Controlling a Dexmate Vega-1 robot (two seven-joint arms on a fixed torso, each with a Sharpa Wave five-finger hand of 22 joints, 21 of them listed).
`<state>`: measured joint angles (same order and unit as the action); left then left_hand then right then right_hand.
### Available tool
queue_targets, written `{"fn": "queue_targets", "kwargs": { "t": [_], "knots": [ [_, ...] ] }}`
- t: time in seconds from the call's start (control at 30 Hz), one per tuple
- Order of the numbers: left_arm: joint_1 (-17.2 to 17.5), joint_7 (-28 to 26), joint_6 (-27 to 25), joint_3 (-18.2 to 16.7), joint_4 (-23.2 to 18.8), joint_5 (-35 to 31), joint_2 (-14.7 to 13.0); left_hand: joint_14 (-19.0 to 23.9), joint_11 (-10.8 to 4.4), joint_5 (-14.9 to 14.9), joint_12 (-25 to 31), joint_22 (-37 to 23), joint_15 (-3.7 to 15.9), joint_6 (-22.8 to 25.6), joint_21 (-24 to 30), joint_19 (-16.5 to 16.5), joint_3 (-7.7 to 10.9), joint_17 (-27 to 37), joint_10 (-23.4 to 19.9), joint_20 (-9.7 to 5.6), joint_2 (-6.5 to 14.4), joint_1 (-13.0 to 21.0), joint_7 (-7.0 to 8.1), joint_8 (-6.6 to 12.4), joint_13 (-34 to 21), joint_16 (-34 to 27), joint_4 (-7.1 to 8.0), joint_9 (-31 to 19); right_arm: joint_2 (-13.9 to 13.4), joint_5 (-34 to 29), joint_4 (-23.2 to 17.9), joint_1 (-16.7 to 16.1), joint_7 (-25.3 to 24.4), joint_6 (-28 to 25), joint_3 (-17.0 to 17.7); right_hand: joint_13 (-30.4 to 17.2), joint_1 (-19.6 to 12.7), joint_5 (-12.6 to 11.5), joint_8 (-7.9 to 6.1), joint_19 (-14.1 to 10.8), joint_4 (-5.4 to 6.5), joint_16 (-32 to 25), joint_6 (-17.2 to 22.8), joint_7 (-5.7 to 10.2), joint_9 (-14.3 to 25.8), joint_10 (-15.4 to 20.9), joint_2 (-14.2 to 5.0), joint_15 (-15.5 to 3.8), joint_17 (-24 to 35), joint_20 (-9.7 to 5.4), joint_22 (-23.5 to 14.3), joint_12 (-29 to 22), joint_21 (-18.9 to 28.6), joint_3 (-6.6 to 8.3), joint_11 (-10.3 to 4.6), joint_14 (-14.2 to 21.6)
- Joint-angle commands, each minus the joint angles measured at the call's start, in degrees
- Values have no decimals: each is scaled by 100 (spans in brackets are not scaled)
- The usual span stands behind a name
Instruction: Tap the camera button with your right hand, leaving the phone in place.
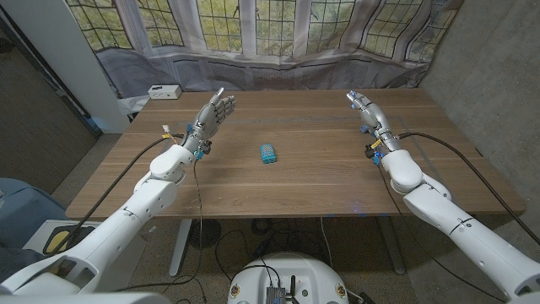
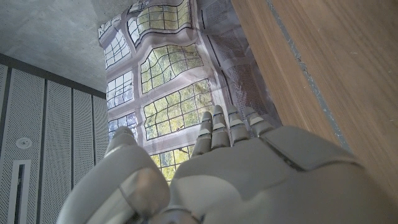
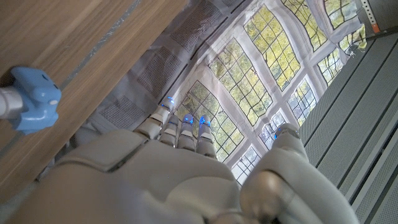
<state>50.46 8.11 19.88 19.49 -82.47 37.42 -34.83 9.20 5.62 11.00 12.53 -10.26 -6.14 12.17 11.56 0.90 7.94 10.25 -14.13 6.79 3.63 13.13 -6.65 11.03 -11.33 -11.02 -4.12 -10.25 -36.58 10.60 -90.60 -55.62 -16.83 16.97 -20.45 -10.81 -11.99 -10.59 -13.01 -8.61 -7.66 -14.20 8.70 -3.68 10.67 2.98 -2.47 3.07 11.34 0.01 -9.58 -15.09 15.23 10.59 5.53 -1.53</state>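
Note:
A small teal phone [image 1: 268, 154] lies face up near the middle of the wooden table [image 1: 321, 181]; no button on it is legible. My right hand [image 1: 368, 110] is raised over the table's right side, well to the right of the phone, fingers straight and close together, holding nothing. My left hand [image 1: 212, 115] is raised on the left, fingers spread and empty. The right wrist view looks along the right hand [image 3: 186, 168] at the curtain, and the left wrist view does the same along the left hand [image 2: 217, 168].
A white box [image 1: 164, 91] sits at the table's far left corner. A curtain printed with windows [image 1: 270, 34] hangs behind the table. Cables [image 1: 439, 139] trail from both wrists. A blue fitting [image 3: 34, 99] shows by the right wrist.

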Motion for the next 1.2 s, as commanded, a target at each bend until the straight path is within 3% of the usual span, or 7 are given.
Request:
{"fn": "queue_targets", "kwargs": {
  "t": [0.03,0.5,1.2],
  "knots": [
    [74,-6,36,41,-60,-11,18,41,4,-2,-8,-10,-24,9,-13,5,13,14,-60,-9,62,31,-49,-7,-11,9,-42,-14,351,1391,746,263,1314,856,-89,-7,17,-6,45,-82,9,-27,-26,31,8,-19,64,18,18,-8,-21,16,-14,-23,41,50],
    [68,-10,54,74,-12,-16,69,8,3,-5,-25,-10,-7,-41,-15,2,15,15,-20,-22,63,33,-43,-27,-11,21,-49,-14,539,2014,1175,389,2025,1058,-157,-6,66,-18,160,-93,20,26,-247,-58,6,-97,145,69,23,15,-21,104,-73,-79,79,10],
    [107,-48,32,71,-36,-22,54,-28,-14,-9,-37,-9,-9,-68,-22,-17,17,15,19,-41,64,37,-47,-28,-11,28,-62,-13,469,2098,1151,392,2084,822,-176,-4,119,-31,174,-67,38,68,-264,-114,5,-100,203,112,29,44,-22,156,-138,-127,108,-21]
  ]
}}
